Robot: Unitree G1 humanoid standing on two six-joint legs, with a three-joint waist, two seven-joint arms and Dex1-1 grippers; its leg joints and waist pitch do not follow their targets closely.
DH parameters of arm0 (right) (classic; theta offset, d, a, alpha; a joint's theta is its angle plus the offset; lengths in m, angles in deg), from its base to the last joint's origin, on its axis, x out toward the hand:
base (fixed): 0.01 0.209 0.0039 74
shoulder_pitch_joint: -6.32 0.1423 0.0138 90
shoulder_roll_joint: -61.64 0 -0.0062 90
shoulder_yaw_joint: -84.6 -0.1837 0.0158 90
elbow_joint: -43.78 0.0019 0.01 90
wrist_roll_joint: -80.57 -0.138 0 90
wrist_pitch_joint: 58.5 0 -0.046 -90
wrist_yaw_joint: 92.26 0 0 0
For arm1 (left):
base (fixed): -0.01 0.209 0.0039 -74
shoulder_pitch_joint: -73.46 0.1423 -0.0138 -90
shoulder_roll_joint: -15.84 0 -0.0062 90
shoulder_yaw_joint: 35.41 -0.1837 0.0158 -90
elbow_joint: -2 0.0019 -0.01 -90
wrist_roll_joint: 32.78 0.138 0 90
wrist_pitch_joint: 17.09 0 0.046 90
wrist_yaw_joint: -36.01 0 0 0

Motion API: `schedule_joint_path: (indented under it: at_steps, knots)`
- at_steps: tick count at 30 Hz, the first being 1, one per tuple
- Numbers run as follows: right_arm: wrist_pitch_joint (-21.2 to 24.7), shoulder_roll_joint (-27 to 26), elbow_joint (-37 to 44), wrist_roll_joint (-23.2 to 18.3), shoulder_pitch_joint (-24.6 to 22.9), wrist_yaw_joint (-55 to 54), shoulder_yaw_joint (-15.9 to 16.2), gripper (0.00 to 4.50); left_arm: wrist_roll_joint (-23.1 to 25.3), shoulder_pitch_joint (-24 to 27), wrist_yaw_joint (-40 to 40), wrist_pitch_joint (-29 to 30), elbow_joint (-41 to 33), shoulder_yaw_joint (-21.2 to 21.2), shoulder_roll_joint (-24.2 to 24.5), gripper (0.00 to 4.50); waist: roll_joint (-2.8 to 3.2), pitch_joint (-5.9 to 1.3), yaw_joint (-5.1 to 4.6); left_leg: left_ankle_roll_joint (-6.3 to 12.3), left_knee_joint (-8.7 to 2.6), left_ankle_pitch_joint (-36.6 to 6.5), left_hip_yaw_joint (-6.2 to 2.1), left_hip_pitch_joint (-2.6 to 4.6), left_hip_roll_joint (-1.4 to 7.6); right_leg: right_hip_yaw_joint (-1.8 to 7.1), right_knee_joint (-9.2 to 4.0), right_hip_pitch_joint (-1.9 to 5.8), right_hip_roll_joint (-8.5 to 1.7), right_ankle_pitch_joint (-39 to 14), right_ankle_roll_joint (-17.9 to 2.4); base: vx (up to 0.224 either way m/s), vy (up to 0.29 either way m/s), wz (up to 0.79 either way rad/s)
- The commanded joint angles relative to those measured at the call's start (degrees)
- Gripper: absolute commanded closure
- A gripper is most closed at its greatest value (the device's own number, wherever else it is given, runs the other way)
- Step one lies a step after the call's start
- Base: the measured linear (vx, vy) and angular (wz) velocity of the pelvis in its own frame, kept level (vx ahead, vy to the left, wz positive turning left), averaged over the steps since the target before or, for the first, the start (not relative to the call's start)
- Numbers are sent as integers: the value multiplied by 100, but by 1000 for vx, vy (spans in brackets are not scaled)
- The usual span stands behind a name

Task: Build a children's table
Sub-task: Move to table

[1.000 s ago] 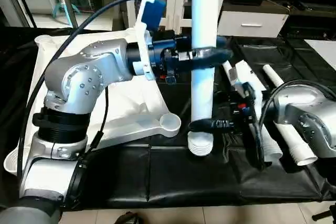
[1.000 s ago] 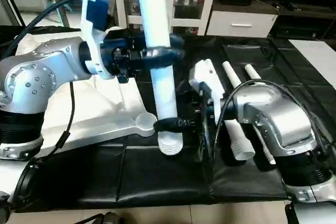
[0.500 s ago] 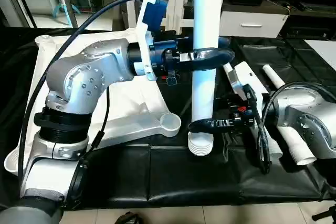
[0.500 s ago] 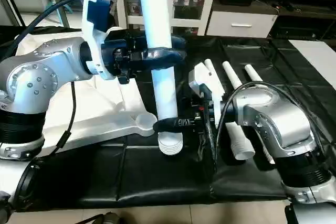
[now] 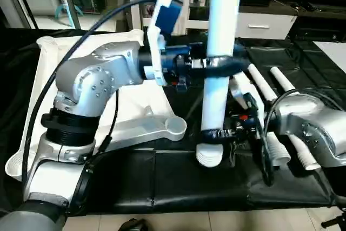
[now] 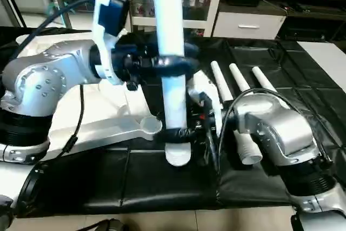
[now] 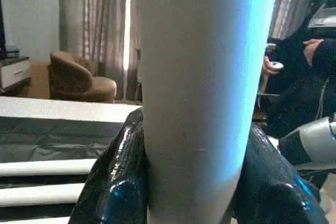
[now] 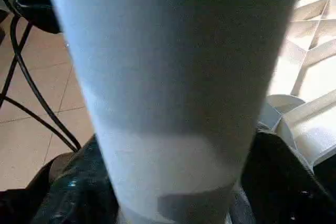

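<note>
A white table leg (image 5: 216,96) is held nearly upright above the black mat, its ribbed end (image 5: 210,155) down and its top leaning slightly right. My left gripper (image 5: 220,66) is shut on the leg's middle, and its black fingers (image 7: 113,182) hug both sides of the tube. My right gripper (image 5: 216,133) is shut on the leg just above the ribbed end, with fingers (image 8: 73,192) on either side. The white table top (image 5: 135,128) lies underside up at the left. Its near corner socket (image 5: 174,127) sits just left of the leg's foot.
Three more white legs (image 6: 238,79) lie side by side on the mat behind my right arm. A white cabinet (image 6: 246,22) stands beyond the table. A person in dark clothes (image 7: 310,77) holds a controller off to one side.
The leg's top has leaned to the right, and my left gripper has gone right with it. My right gripper's fingers sit slightly lower on the leg's foot.
</note>
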Motion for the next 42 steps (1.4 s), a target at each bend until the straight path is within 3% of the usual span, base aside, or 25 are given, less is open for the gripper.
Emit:
schedule_joint_path:
  at_steps: [1, 14, 19, 21, 24, 30, 42]
  knots:
    - [0, 70, 6, 63, -35, -13, 9, 162, 33, -120, -86, -28, -149, -68, 17, 278, 30, -412, 7, -68, -371, -889, -155, 179, 408, 266, -436, 241, -522, -386, -1431, 0, 0, 0]
    - [-105, 244, 76, 157, -124, 116, 173, 251, 136, -129, -377, -70, -145, -232, 185, 278, 45, -412, 6, -90, -377, -901, -160, 180, 412, 265, -432, 239, -514, -361, -1423, 0, 0, 0]
    - [-204, 260, 50, 244, -132, 109, 190, 250, 232, -164, -460, -120, -65, -279, 247, 278, 62, -410, 7, -103, -377, -962, -163, 184, 409, 266, -433, 237, -520, -386, -1437, 0, 0, 0]
    - [-224, 254, 37, 256, -122, 86, 187, 201, 245, -167, -507, -120, -63, -304, 276, 278, 71, -413, 8, -106, -376, -965, -162, 184, 407, 266, -436, 237, -519, -382, -1439, 0, 0, 0]
    - [-251, 259, 38, 242, -110, 31, 177, 173, 273, -174, -579, -142, -57, -357, 329, 278, 62, -409, -1, -101, -380, -976, -162, 185, 407, 263, -434, 235, -508, -388, -1445, 0, 0, 0]
    - [-187, 289, 95, 122, -131, 33, 21, 170, 375, -195, -665, -204, 17, -411, 374, 278, 59, -411, 5, -92, -380, -969, -158, 187, 413, 265, -433, 237, -515, -361, -1456, 0, 0, 0]
    - [-170, 224, 135, 115, -196, 32, 182, 170, 425, -222, -673, -227, 37, -394, 275, 278, 38, -411, 4, -68, -374, -941, -156, 182, 411, 265, -439, 237, -524, -404, -1470, 0, 0, 0]
